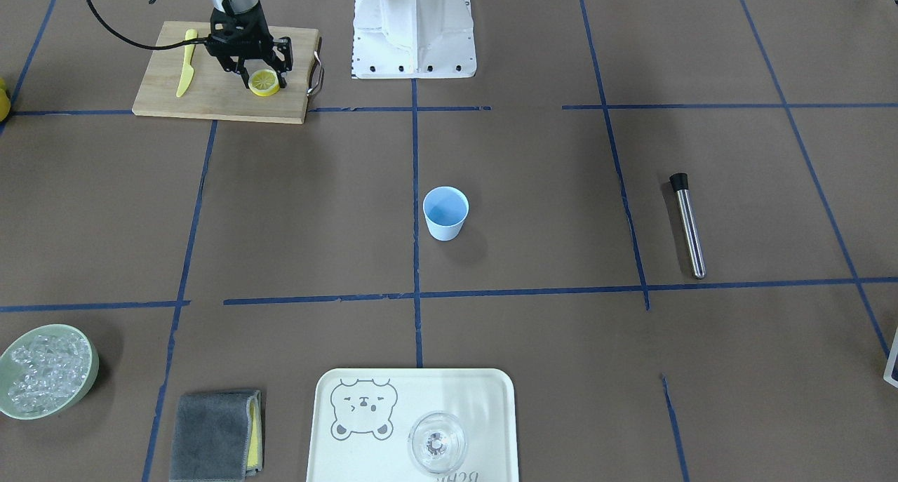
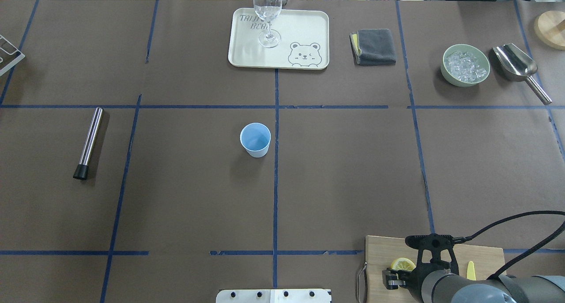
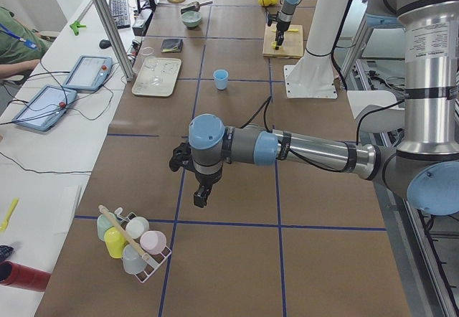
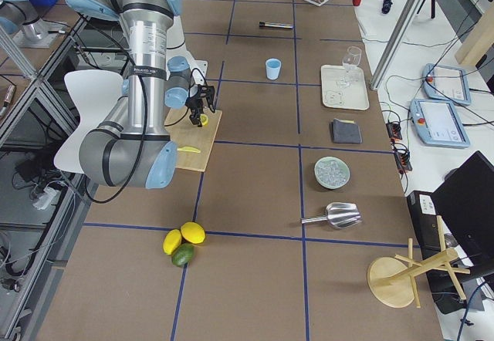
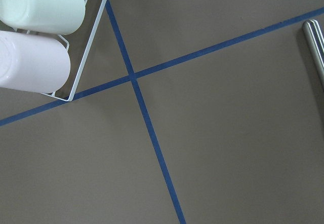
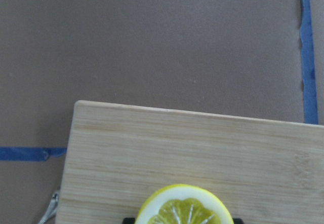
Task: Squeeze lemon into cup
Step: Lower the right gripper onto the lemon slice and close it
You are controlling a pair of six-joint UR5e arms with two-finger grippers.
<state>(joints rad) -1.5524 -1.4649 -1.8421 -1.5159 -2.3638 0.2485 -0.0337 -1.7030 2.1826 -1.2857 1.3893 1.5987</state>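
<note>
While the lemon (image 1: 265,83) is on the board and not over the cup (image 1: 445,215), we judge the task barely begun: the lift, the carry and the squeeze all remain. Listing from the left of the front-facing view, we record a green bowl (image 1: 85,392), smooth and glazed-looking, heaped with clear ice (image 1: 45,366); a folded grey cloth (image 1: 210,434), soft and napped, with a yellow edge; and a pale wooden cutting board (image 1: 224,102), flat and straight-grained, carrying a slim yellow plastic knife (image 1: 186,64). Over the board hangs the right gripper (image 1: 262,77), black and angular. Its jaws stand at either side of the lemon half, but we cannot tell whether they press it. The lemon is a thick, rounded half with glossy yellow rind and paler segmented flesh. At the centre of the brown, matte, blue-taped worktop (image 1: 547,187), well apart from the board, stands the cup, small, tapered and pale blue, upright, and empty as far as we see. Nearer the camera lies a cream tray (image 1: 484,391) printed with a bear, holding a clear glass (image 1: 436,443). To the right lies a polished steel tube (image 1: 687,226) with a black cap. The left gripper (image 3: 201,196) shows only in the left side view, so we cannot tell how its jaws stand.
</note>
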